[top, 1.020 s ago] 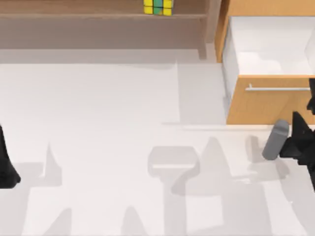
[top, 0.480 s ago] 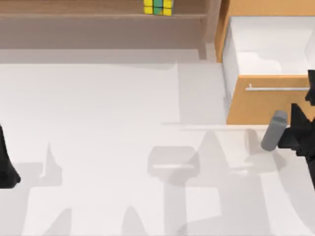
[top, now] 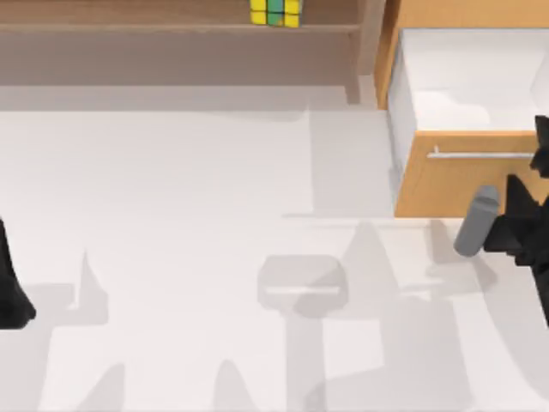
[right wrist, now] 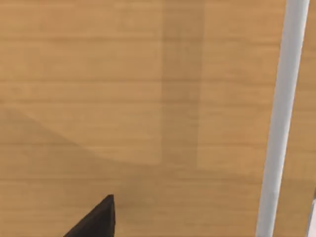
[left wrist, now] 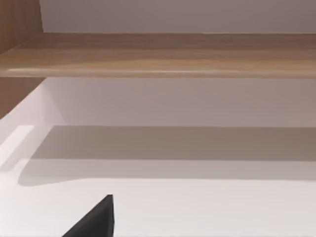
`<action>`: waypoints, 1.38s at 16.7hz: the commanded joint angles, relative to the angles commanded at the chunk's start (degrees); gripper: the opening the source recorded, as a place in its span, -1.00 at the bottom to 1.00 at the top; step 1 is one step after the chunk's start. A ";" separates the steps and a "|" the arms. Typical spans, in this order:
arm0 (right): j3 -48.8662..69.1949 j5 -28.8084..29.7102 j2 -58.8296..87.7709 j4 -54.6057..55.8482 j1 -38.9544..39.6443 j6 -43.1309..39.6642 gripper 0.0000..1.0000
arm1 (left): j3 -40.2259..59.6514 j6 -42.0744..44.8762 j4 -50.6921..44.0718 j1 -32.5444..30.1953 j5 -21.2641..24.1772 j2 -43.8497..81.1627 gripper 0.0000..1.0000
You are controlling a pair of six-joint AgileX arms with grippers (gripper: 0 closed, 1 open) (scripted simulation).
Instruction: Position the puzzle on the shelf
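The puzzle point(top: 275, 12), a small cube of yellow, green and blue squares, rests on the board of the light-brown shelf point(top: 129, 28) at the back of the table, near its right upright post. The same shelf board point(left wrist: 158, 54) runs across the left wrist view. My right gripper point(top: 517, 227) hovers at the table's right edge, just in front of the cabinet's drawer front, far from the puzzle. My left gripper point(top: 10, 287) is parked at the left edge.
An orange-tan cabinet point(top: 463, 184) stands at the back right with its white drawer point(top: 480, 77) pulled open and a silver bar handle point(top: 485, 155). The right wrist view looks closely at that drawer front point(right wrist: 123, 98) and handle point(right wrist: 281, 123).
My right arm has shifted a little toward the back, closer to the drawer front. The puzzle and my left arm have not moved.
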 joint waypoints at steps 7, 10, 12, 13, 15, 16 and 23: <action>0.00 0.00 0.00 0.00 0.00 0.00 -0.21 | 0.00 0.00 0.00 0.00 0.00 0.00 1.00; 0.00 0.00 0.00 0.00 0.00 0.00 -0.66 | 0.00 0.00 0.00 0.00 0.00 0.00 1.00; 0.00 0.00 0.00 0.00 0.00 0.00 -0.96 | 0.00 0.00 0.00 0.00 0.00 0.00 1.00; 0.00 0.00 0.00 0.00 0.00 0.00 -1.00 | 0.00 0.00 0.00 0.00 0.00 0.00 1.00; 0.00 0.00 0.00 0.00 0.00 0.00 -1.00 | 0.00 0.00 0.00 0.00 0.00 0.00 1.00; 0.00 0.00 0.00 0.00 0.00 0.00 -1.00 | 0.00 0.00 0.00 0.00 0.00 0.00 1.00; 0.71 -0.07 0.16 -0.43 -0.16 0.18 -1.00 | 0.00 0.00 0.00 0.00 0.00 0.00 1.00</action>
